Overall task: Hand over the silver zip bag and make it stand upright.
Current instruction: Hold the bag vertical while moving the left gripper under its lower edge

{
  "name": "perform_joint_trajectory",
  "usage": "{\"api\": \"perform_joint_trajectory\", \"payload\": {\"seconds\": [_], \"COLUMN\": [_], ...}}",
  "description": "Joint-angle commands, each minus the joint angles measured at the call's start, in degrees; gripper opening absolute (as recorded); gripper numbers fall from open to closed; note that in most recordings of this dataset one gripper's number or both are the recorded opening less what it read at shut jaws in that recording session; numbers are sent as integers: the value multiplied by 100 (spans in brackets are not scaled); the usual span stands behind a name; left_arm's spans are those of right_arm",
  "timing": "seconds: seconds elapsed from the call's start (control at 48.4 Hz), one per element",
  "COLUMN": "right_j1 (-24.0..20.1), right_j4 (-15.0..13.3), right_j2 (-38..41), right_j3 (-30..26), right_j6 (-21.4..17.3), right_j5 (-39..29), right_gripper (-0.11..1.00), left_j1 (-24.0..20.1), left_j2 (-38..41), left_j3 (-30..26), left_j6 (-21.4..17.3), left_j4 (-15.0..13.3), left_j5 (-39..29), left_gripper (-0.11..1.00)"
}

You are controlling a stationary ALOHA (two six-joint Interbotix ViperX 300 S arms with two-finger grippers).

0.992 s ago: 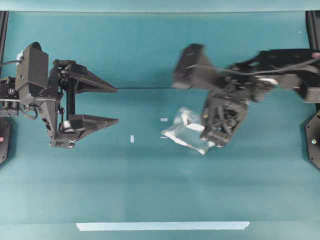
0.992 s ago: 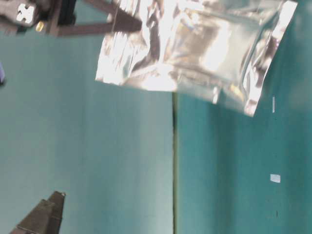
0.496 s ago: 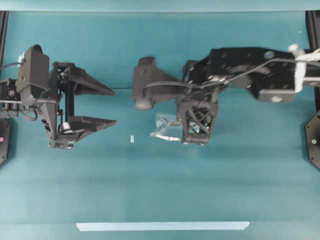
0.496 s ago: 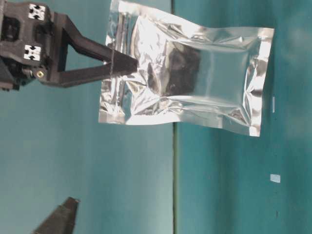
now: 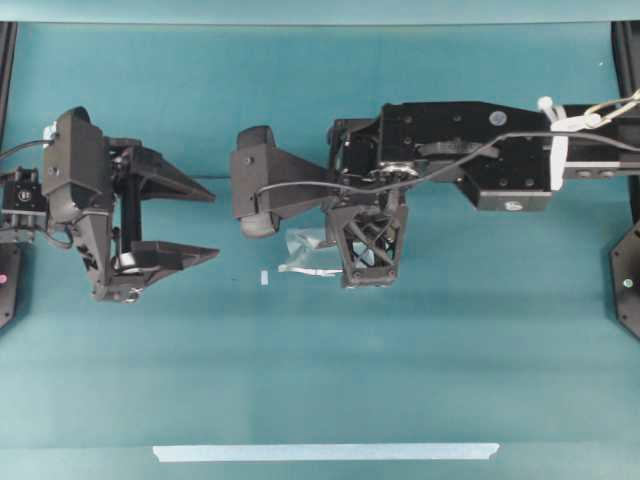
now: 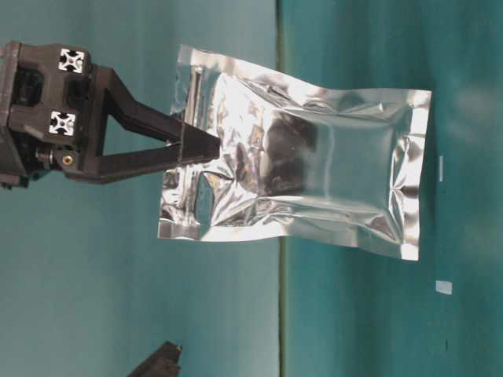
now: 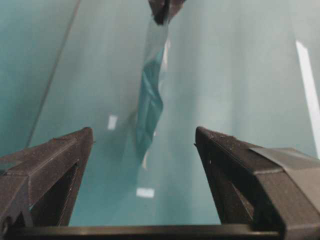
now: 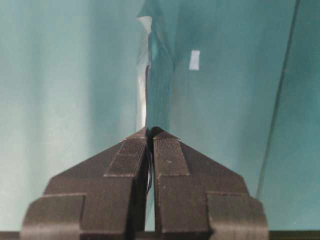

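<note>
i'm in the hand-over step: my right fingers (image 6: 200, 147) are clamped on one sealed edge of the silver zip bag (image 6: 306, 184), which hangs in the air above the surface (image 5: 330, 380), near its middle and edge-on to my left side. my left fingers (image 5: 195, 222) are spread wide and empty, at about nine o'clock from the bag in the overhead view and still apart from it. next, i judge, the left must slide forward so the foil sits between its fingers, then close before the right lets go. my right arm reaches out long, wrist bent downward; my left sits level, aimed at the bag.
</note>
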State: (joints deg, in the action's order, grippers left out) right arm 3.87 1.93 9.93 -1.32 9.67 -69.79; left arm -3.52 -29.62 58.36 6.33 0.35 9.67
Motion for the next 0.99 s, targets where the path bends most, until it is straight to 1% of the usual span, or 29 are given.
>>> {"api": "perform_joint_trajectory", "payload": {"seconds": [0.0,0.145,0.496,0.661,0.744,0.888,0.971], "right_j1": [-53,-70,-70,-79,-88,-105,-105], "right_j4": [-18,-18,-18,-18,-18,-18,-18], "right_j2": [-35,18,97,97,105,97,97], "right_j3": [-114,-114,-114,-114,-114,-105,-97], "right_j6": [79,97,123,141,167,229,264], "right_j5": [0,0,0,9,18,35,35], "right_gripper": [3,3,3,3,3,3,3], "left_j1": [-26,-44,-44,-44,-44,-44,-44], "left_j2": [-18,-18,-18,53,202,580,879], "left_j3": [44,141,149,149,167,237,246], "left_j6": [9,9,18,18,18,53,114], "left_j4": [9,9,9,9,9,18,9], "left_j5": [26,26,35,185,571,1670,1960], "left_gripper": [92,92,92,92,92,92,92]}}
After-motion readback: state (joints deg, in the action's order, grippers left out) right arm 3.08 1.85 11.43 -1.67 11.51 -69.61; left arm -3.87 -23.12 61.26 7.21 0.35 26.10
